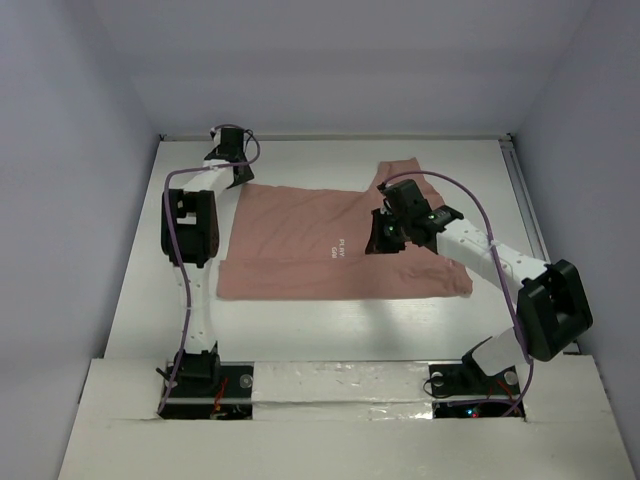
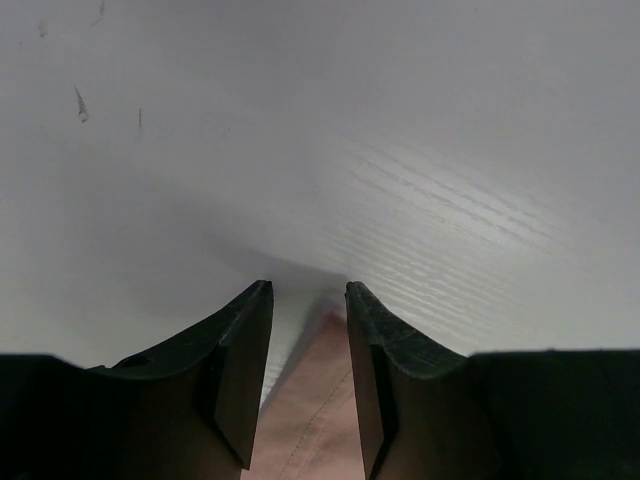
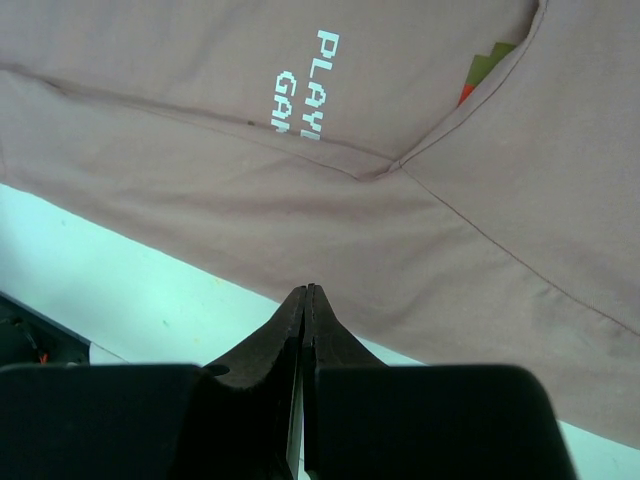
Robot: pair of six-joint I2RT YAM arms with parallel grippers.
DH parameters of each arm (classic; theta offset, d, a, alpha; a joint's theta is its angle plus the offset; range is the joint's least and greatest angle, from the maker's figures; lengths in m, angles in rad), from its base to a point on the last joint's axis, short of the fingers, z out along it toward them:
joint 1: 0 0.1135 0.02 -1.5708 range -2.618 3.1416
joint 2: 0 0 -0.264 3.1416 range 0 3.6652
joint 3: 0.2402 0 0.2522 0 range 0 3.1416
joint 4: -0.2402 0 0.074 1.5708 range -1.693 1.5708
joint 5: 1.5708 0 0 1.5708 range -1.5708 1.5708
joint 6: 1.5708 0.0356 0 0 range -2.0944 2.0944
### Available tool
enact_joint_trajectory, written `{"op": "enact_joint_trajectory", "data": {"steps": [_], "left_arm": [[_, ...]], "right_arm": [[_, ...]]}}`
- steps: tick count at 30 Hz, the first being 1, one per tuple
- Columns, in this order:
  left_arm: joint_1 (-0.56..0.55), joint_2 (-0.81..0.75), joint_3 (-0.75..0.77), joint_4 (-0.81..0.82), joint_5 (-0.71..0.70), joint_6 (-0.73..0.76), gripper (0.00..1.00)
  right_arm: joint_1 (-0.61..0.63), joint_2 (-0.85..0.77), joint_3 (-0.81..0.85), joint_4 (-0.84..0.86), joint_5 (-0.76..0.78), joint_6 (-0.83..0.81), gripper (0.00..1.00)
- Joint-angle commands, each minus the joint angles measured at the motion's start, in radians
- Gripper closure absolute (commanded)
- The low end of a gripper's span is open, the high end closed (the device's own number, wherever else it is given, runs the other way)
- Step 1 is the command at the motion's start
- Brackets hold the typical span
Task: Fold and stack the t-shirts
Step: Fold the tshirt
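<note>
A dusty-pink t-shirt [image 1: 320, 245] lies flat across the middle of the white table, with one sleeve [image 1: 405, 172] sticking out at the far right. It carries small white lettering [image 3: 305, 95] and a green and red print [image 3: 467, 94] half tucked under a fold. My left gripper [image 1: 236, 174] is low at the shirt's far left corner. In the left wrist view the left gripper [image 2: 308, 292] is open, and the shirt corner [image 2: 318, 405] lies loose on the table between the fingers. My right gripper [image 1: 384, 236] hovers over the shirt's right part. In the right wrist view the right gripper [image 3: 305, 292] is shut with nothing in it.
White walls close in the table at the back and both sides. A metal rail [image 1: 522, 195] runs along the right edge. The arm bases sit on a raised white ledge [image 1: 330, 385] at the near edge. Purple cables [image 1: 470, 195] loop off both arms.
</note>
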Motion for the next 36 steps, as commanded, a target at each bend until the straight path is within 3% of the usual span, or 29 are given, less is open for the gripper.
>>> {"op": "enact_joint_trajectory", "data": {"steps": [1,7,17,27,30,31,36], "left_arm": [[-0.008,0.005,0.026,-0.039,-0.002,0.012,0.67],[-0.017,0.000,0.012,-0.027,0.024,0.005,0.64],[-0.026,-0.009,-0.008,-0.032,0.006,0.002,0.74],[-0.036,-0.018,-0.031,-0.033,-0.010,-0.001,0.84],[-0.036,-0.018,-0.025,-0.038,-0.019,-0.004,0.97],[-0.036,-0.020,-0.023,-0.039,-0.020,-0.004,1.00],[-0.036,-0.035,-0.022,-0.055,-0.028,-0.013,1.00]], "right_arm": [[-0.002,0.006,0.004,0.034,-0.017,0.004,0.95],[-0.002,0.012,-0.002,0.042,-0.014,0.010,0.96],[-0.002,0.027,0.016,0.054,-0.010,0.004,0.96],[-0.077,0.093,0.191,0.047,0.037,-0.004,0.94],[-0.135,0.128,0.268,0.056,0.056,-0.004,0.83],[-0.154,0.147,0.289,0.065,0.076,-0.007,0.74],[-0.345,0.308,0.436,0.149,0.105,0.022,0.61]]}}
